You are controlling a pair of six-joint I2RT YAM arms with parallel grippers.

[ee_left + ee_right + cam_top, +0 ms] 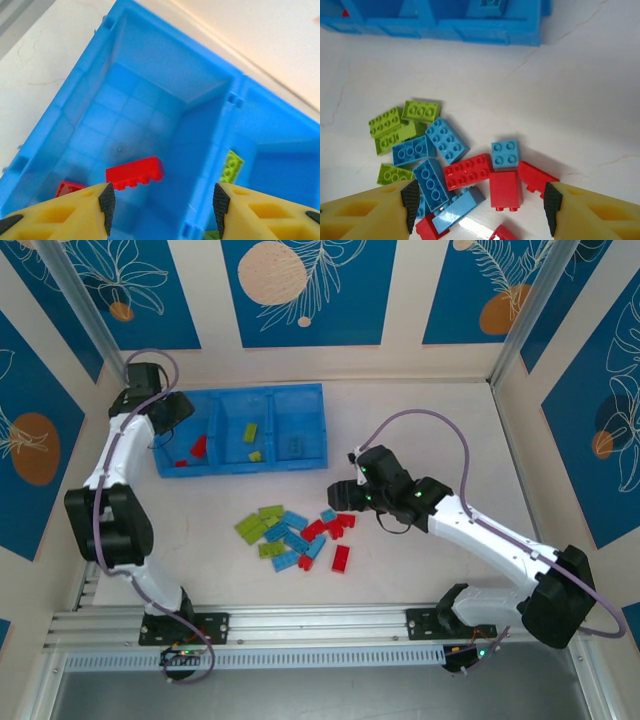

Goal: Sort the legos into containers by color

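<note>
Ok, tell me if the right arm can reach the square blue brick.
Probably yes: the right hand hovers open over the pile, and the square blue brick lies uncovered, studs up.

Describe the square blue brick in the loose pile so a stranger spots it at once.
Find the long blue tray at the table's far side; a pile of bricks lies in front of it. On the pile's right side, beside red bricks, sits a light-blue brick. Unlike the longer blue bricks, it is square with four studs.
</note>
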